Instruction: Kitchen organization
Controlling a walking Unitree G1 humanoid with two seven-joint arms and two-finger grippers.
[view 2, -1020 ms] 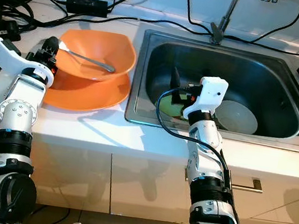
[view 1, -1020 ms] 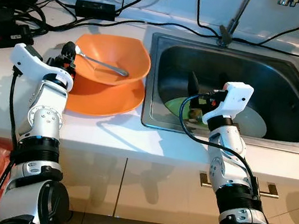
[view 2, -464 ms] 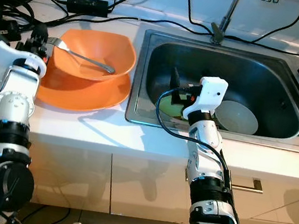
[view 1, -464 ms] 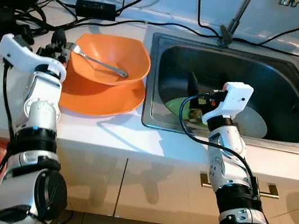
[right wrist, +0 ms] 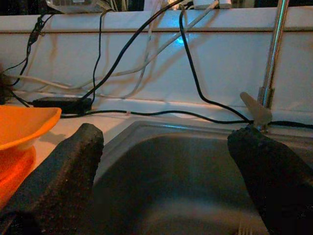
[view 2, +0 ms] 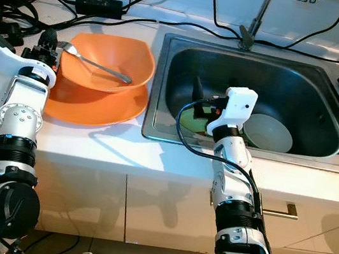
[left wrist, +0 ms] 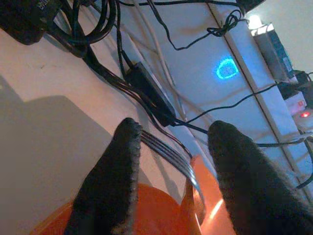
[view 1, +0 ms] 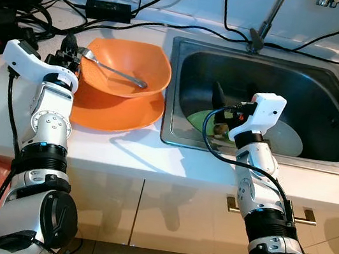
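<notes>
Countertop (view 1: 120, 151) is white and runs along the front of everything, with the steel sink (view 1: 331, 82) sunk into it, so I'll place stuff off the sink. Just beside the sink's left edge sits an orange plate (view 1: 129, 117) with an orange bowl (view 1: 134, 63) stacked on top of it. A fork (view 1: 111, 69) lies across the bowl, handle down inside and tines poking out over the rim on the side away from the sink.

Inside the sink there's a green plate (view 1: 200, 119) toward the near left part and a pale round plate (view 1: 290, 141) next to it, further right. A faucet stem (view 1: 270, 20) comes up behind the sink's back rim, and a black power adapter (view 1: 107, 9) plus a bunch of black cables (view 1: 20, 13) are strewn on the counter behind and well left of the sink.

Right gripper (right wrist: 168, 171) hangs over the near left part of the sink, above the green plate, fingers spread wide with nothing between them. Left gripper (left wrist: 168, 161) is at the far side of the bowl from the sink, right at the fork's tines; its fingers (left wrist: 115, 181) are apart with the tines in the gap, one finger right at the tines, can't tell if it touches.
</notes>
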